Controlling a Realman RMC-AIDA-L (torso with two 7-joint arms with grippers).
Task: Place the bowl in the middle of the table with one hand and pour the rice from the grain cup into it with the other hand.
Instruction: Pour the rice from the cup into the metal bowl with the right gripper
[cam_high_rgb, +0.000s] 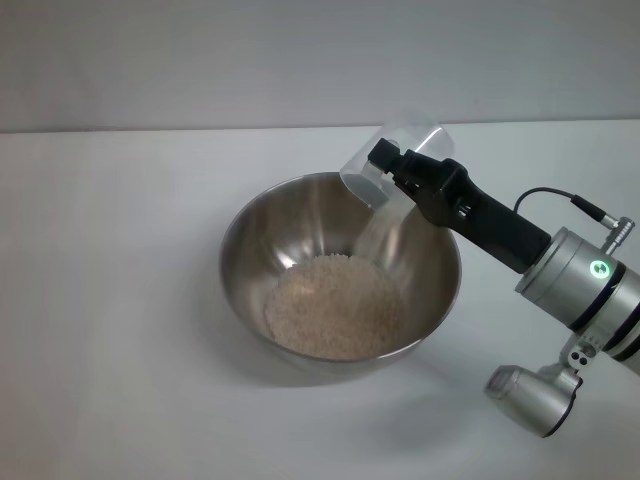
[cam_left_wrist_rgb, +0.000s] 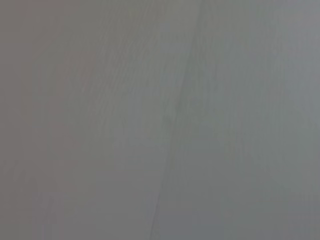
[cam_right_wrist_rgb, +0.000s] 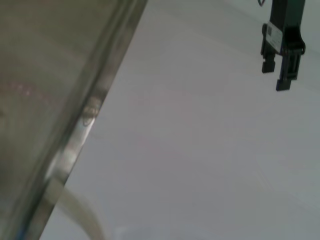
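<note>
I have the right gripper (cam_high_rgb: 385, 165) clamped on the cup (cam_high_rgb: 392, 155), tipped over the far rim of the bowl (cam_high_rgb: 250, 240) so the rice (cam_high_rgb: 335, 305) lands inside, mid-table (cam_high_rgb: 110, 330). Only the right wrist view shows the left gripper (cam_right_wrist_rgb: 282, 62), hanging well clear, jaws wide apart.

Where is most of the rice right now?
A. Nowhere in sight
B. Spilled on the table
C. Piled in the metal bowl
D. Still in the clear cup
C: the rice lies heaped in the bowl, while the right gripper tips the grain cup over its rim.
</note>
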